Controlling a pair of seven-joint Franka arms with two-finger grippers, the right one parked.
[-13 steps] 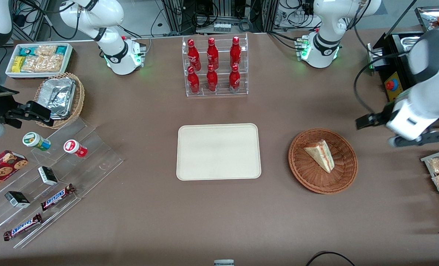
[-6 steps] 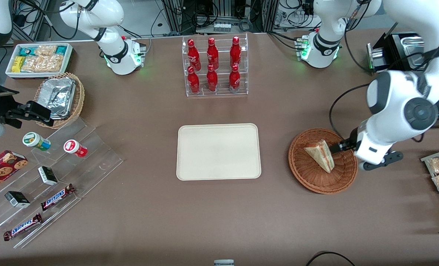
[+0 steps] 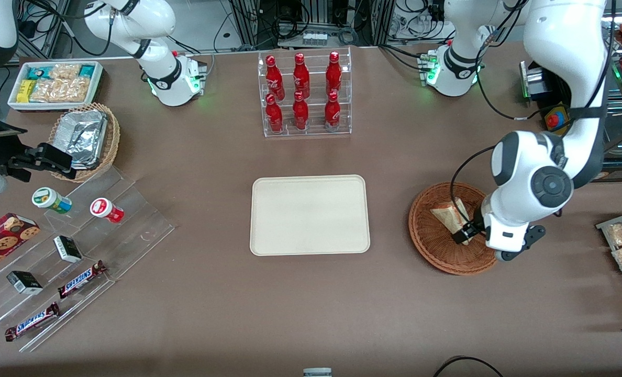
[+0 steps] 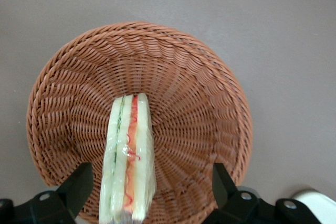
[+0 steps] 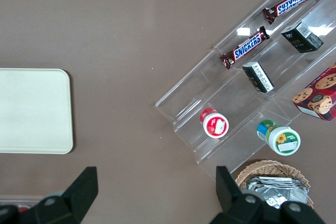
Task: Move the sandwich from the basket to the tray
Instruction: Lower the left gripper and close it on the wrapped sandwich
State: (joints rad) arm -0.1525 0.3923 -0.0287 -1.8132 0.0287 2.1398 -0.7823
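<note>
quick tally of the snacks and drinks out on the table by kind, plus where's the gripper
red bottles: 6
Snickers bars: 2
lidded cups: 2
small dark boxes: 2
cookie box: 1
sandwich: 1
Total: 14
The gripper is over the basket, jaws open either side of the sandwich.

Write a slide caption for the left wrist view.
Open gripper poised over the sandwich standing on edge in the basket.

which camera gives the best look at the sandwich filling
The left wrist view: the sandwich shows its cut edge, red and green layers, between the open gripper fingers. The front view shows it partly hidden by the arm, in the basket. The right wrist view misses it.
</note>
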